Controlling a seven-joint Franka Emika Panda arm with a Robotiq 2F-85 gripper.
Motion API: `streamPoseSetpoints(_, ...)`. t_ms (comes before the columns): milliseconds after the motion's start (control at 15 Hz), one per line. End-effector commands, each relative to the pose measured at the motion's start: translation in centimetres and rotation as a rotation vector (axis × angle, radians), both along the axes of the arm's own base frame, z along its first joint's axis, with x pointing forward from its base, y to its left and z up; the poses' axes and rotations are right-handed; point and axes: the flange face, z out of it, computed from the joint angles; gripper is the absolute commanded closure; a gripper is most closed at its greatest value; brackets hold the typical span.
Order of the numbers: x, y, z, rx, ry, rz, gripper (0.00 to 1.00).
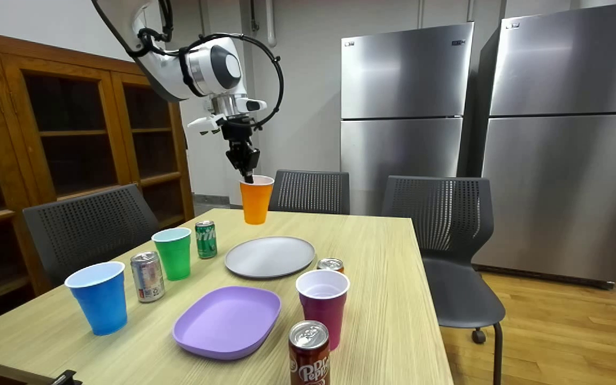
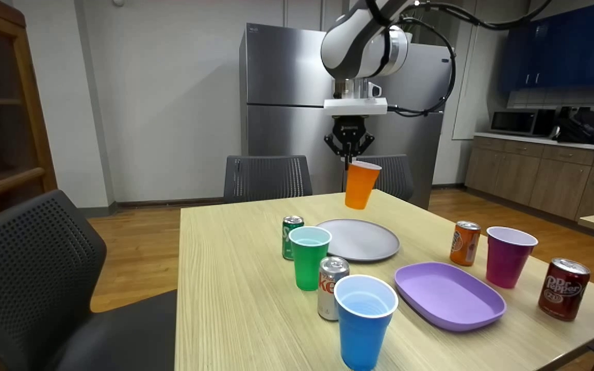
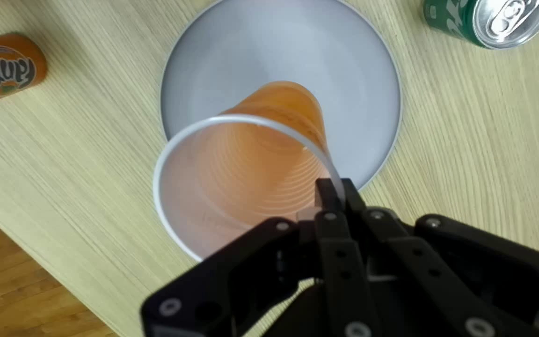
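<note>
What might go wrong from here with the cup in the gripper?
The gripper pinches the orange cup on just one side of its mouth, so it might swing or slip loose. The orange cup also hangs tilted, so it could topple if set down this way.

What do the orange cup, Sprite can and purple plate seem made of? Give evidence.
Orange cup: probably thin, satiny plastic; fine rings line its inside.
Sprite can: likely glossy metal; its bare silvery lid reflects light.
Purple plate: perhaps matte plastic; even colour, no sharp glare.
</note>
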Motion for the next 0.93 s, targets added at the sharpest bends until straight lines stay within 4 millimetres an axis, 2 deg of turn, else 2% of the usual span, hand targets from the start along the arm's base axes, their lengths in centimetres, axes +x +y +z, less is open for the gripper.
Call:
streamPoseSetpoints(0,0.5,1.3,-0.5,-0.016,-0.013,-0.024,0.99)
streamPoseSetpoints(867,1.5,4.1,-5.4,-0.096,-0.053,-0.237,0.99)
